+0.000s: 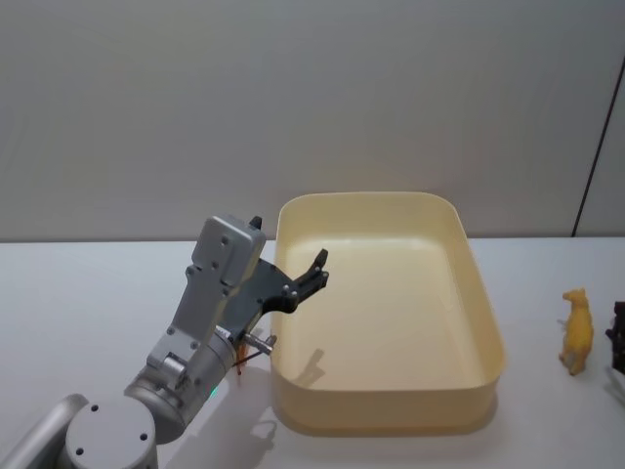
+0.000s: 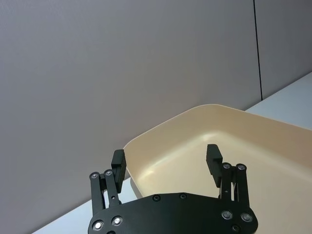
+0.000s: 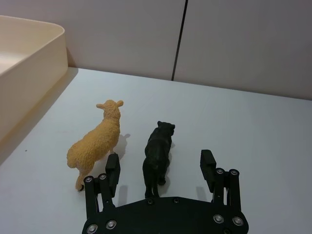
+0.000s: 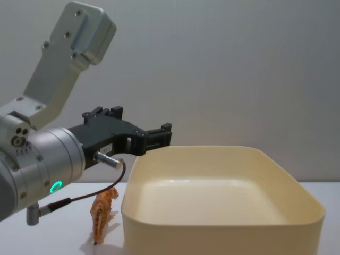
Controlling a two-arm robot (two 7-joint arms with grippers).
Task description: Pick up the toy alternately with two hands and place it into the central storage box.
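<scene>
The pale desk (image 1: 88,293) runs across the front of a plain grey wall (image 1: 312,98). The cream-yellow storage box (image 1: 391,410) sits in the middle of the desk, its high smooth walls rising well above the toys.

The silver left arm (image 1: 195,332) reaches in from the near left, with a green ring light (image 4: 54,186) glowing on its wrist. The left hand (image 2: 165,157) hangs above the box's left rim and points in over the box. Its flat black fingers (image 2: 118,161) are spread wide and hold nothing.

The right hand (image 3: 160,161) is low over the desk, to the right of the box, and its fingers are also spread wide around nothing. A black toy animal (image 3: 157,146) stands on the desk between those fingers, with a gap showing on each side of it.

Just beside the black one, on the box's side, stands a yellow woolly toy animal (image 3: 97,144). It is clear of the box wall.

On the other side, an orange striped toy animal (image 4: 103,212) stands on the desk just beside the box's left wall, under the left arm's wrist and its thin cable (image 4: 79,199).
</scene>
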